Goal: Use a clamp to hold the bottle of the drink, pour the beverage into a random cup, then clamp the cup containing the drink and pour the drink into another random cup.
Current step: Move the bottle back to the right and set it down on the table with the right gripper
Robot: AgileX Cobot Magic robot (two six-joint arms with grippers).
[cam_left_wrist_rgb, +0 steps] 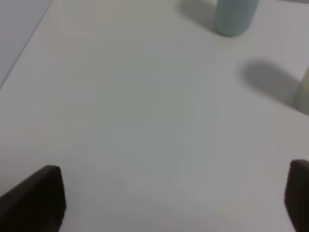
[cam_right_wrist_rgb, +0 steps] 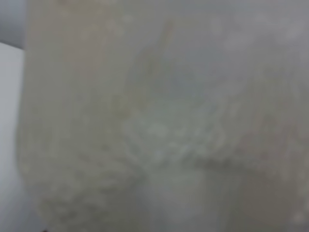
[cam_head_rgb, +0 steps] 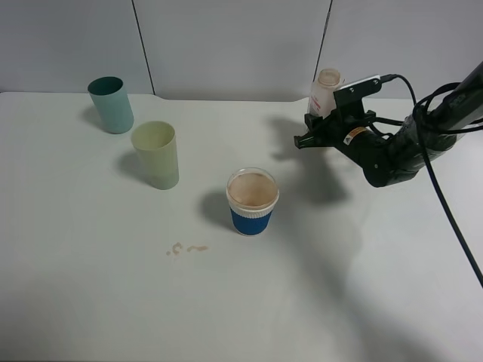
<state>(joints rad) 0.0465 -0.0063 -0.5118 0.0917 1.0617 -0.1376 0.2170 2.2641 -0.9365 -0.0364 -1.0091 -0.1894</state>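
Now: right fingers (cam_head_rgb: 312,138) clamped on bottle (cam_head_rgb: 327,89); left fingers (cam_left_wrist_rgb: 35,199) spread apart, empty.

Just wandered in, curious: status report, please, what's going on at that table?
Right hand shut on the bottle, upright. Left hand open, empty. Nothing between bottle and pale yellow-green tumbler; brown drips on table.

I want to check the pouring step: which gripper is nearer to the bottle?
Right. The right gripper is closed on the bottle. The left gripper is open and empty, far off, facing the teal cup.
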